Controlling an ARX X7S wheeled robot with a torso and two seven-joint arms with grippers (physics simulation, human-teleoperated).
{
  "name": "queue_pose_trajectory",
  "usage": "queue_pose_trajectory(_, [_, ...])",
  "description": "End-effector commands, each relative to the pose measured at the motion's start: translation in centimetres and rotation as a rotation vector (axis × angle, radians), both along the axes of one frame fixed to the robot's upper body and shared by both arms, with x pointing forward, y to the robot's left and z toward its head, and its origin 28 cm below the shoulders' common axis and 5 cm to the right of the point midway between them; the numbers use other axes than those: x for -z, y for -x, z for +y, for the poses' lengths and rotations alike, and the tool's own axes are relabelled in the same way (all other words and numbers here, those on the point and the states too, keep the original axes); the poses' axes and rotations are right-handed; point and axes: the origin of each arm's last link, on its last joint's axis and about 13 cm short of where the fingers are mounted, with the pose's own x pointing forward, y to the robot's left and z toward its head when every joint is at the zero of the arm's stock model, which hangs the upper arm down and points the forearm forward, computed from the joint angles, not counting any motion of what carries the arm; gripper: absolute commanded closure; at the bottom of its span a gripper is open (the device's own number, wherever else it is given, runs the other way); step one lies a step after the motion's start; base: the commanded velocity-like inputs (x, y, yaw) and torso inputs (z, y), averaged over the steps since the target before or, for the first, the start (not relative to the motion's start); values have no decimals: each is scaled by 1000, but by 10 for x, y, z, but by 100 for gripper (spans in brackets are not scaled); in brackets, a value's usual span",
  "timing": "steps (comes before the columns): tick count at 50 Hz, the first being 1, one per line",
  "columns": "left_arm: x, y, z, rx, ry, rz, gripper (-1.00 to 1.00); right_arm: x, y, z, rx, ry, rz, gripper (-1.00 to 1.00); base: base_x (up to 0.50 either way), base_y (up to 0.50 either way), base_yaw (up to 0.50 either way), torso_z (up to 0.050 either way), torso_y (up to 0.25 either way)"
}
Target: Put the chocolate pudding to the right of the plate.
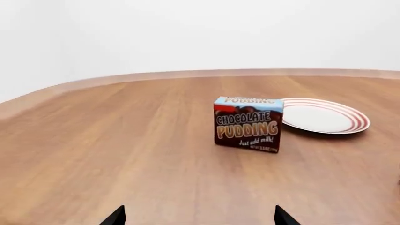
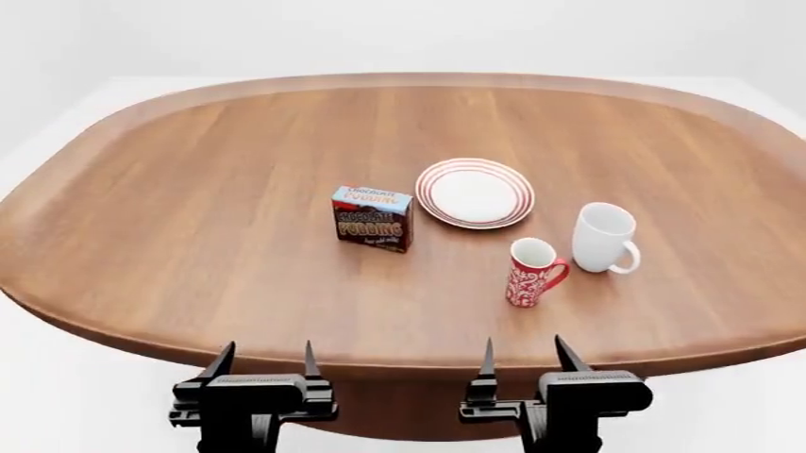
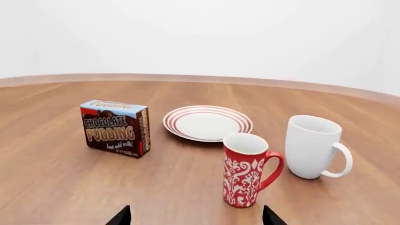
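The chocolate pudding (image 2: pixel 373 218) is a brown carton with a light blue top, standing upright on the table just left of the plate (image 2: pixel 475 192). That plate is round and white with red rings. Both show in the left wrist view, chocolate pudding (image 1: pixel 248 123) in front of the plate (image 1: pixel 323 115), and in the right wrist view, chocolate pudding (image 3: pixel 115 127) beside the plate (image 3: pixel 207 122). My left gripper (image 2: pixel 266 363) and right gripper (image 2: pixel 523 358) hang open at the table's near edge, well short of the carton, with nothing between their fingers.
A red patterned mug (image 2: pixel 533 272) and a plain white mug (image 2: pixel 603 238) stand to the right of the plate and nearer to me. The wooden table (image 2: pixel 189 189) is oval with a raised rim.
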Motion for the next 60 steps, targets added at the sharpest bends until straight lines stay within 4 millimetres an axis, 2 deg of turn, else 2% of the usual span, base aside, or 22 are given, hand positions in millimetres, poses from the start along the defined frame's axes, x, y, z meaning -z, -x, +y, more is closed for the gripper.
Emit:
queue_pose_trajectory(1, [1,0,0,-2,-8,5,-100,1,0,0,-5,0,-1,-100,0,500,0,0,0])
queue_pose_trajectory(7, [1,-1,0,4,11,26,-100,0,-1,0,-15,-14,-5,-100,0,417,0,0,0])
queue_pose_trajectory(9, [-12,-5,1,21,11,51,-100,-11,-9,-1,-28,-12,33,-100,0,0,0,0,0])
queue_pose_trajectory(10, [-35,-12,5,27,-20,37,-100,-39,-19,-4,-43,-28,16,-100,0,0,0,0,0])
queue_pose_trajectory(11, [-36,-11,5,27,-20,37,-100,-38,-18,-4,-42,-26,39,-100,0,0,0,0,0])
queue_pose_trajectory(12, [-69,-20,10,39,13,-8,-100,-75,-31,-9,-76,-68,-15,-100,0,0,0,0,0])
queue_pose_trajectory(13, [-79,-23,12,40,-8,23,-100,-85,-33,-10,-75,-49,29,-100,0,0,0,0,0])
queue_pose_trajectory(15, [-120,-36,20,31,-4,-10,-100,-125,-45,-14,-101,-34,8,-100,0,0,0,0,0])
queue_pose_trajectory(17, [-142,-41,24,46,-9,-15,-100,-147,-51,-17,-103,-18,-14,-100,0,0,0,0,0])
queue_pose_trajectory(19, [-155,-45,27,16,-69,-56,-100,-162,-55,-20,-114,-23,-38,-100,0,0,0,0,0])
queue_pose_trajectory(20, [-160,-47,27,31,-37,-57,-100,-168,-56,-21,-127,-25,-55,-100,398,0,0,0,0])
queue_pose_trajectory(27, [-155,-54,29,17,-41,-54,-100,-167,-61,-24,-101,13,-27,-100,500,0,0,0,0])
queue_pose_trajectory(32, [-153,-54,29,19,-46,-53,-100,-171,-62,-28,-105,8,-31,-100,500,0,0,0,0])
queue_pose_trajectory(60, [-152,-55,31,20,-72,-56,-100,-167,-65,-28,-109,13,-10,-100,500,-45,0,0,1])
